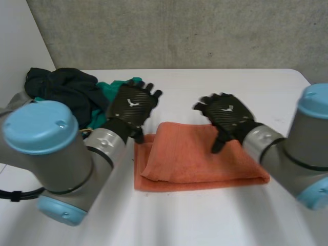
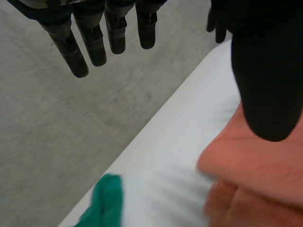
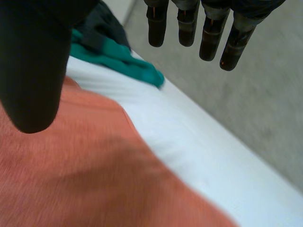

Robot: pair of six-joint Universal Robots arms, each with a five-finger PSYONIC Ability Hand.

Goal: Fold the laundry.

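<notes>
Lying folded in the middle of the white table [image 1: 205,220], the orange towel [image 1: 200,161] is seen with one layer doubled over another. The left hand [image 1: 132,105] is held over the towel's far left corner. In the left wrist view its fingers [image 2: 94,40] are stretched out straight and nothing is grasped. The right hand [image 1: 228,115] is held over the towel's far right part. Its fingers [image 3: 208,30] are likewise released and spread, with the thumb pointed down toward the cloth. Whether the thumb touches the towel cannot be told. At the table's far left corner a dark garment [image 1: 61,87] is heaped on a green garment [image 1: 101,117], near the left hand and apart from the towel.
</notes>
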